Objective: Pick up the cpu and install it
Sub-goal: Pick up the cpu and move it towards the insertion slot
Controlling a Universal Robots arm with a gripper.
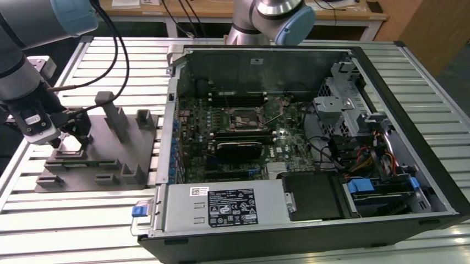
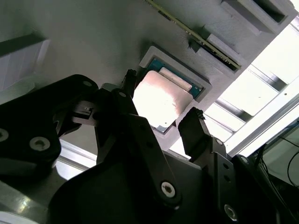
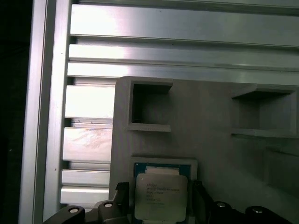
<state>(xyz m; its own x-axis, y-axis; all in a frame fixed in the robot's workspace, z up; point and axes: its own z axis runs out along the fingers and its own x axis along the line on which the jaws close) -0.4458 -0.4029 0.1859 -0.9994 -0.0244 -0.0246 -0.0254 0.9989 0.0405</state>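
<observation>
The cpu (image 3: 161, 196), a flat square chip with a shiny silver top, lies in a shallow square pocket of the grey plastic fixture block (image 1: 103, 165). In the second wrist view the cpu (image 2: 161, 100) glares white. My gripper (image 3: 160, 191) hangs low over it with one black finger on each side, a narrow gap showing at both edges, so it stands open. In the exterior view the gripper (image 1: 70, 140) is at the fixture's end on that view's left. The black-framed motherboard socket (image 1: 246, 118) sits inside the opened computer case, far off toward that view's right.
The fixture has upright grey posts (image 1: 118, 113) and further pockets (image 3: 149, 105) close to the gripper. The open computer case (image 1: 309, 143) fills the middle of the slatted aluminium table (image 1: 44, 220). The base of my arm (image 1: 276, 16) stands behind the case.
</observation>
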